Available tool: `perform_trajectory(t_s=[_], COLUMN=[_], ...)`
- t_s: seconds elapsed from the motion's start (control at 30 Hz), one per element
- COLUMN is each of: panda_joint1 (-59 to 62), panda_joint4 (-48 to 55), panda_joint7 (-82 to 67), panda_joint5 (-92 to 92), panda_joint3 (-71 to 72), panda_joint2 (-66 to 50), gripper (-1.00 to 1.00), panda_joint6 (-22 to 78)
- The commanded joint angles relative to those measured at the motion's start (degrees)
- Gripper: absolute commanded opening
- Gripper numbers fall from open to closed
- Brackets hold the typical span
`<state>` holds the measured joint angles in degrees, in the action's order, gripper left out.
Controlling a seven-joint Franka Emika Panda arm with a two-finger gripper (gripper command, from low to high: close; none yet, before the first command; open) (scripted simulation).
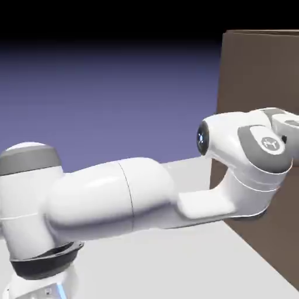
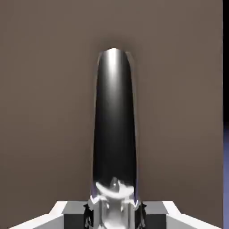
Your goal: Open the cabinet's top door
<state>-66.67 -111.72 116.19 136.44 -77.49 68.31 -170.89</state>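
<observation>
Top door: in the hand view, the brown door (image 2: 53, 112) is filling nearly the whole frame behind the handle, its face plain and flat.
Handle: the dark, shiny bar (image 2: 114, 116) is running from the upper middle down to the bottom middle, narrowing toward its rounded top end, with a bright streak near that end.
Gripper: the pincer (image 2: 114, 215) is closing on the lower part of the bar at the bottom middle, one finger on each side; its opening is only as wide as the bar.
Door edge: a straight upright edge is showing close to the right side of the hand view, with black and blue backdrop beyond it.
Open room: brown face is lying bare on both sides of the bar and above its top end.
Cabinet: in the exterior view, the tall brown box (image 1: 260, 70) is standing at the right, its top edge showing at the upper right and its right side running out of the frame.
Arm: the white arm (image 1: 111, 198) is reaching from the lower left to the right edge, covering part of the cabinet.
Table: the pale surface (image 1: 193, 263) is spreading below the arm.
Hard to see: the exterior view is cutting off the pincer and handle; glare is blurring the bar between the fingers.
</observation>
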Motion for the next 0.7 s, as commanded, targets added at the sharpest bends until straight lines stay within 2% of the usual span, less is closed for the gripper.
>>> perform_trajectory(t_s=[0.0,0.37,0.67], panda_joint1=[1.7,21.7,39.2], panda_joint4=[-2.1,-24.9,-43.6], panda_joint7=[0.8,9.1,12.5], panda_joint5=[1.0,3.7,-4.4], panda_joint3=[1.3,14.1,29.1], panda_joint2=[0.5,4.3,8.9], gripper=[-1.00,-1.00,-1.00], panda_joint6=[1.6,17.8,30.7])
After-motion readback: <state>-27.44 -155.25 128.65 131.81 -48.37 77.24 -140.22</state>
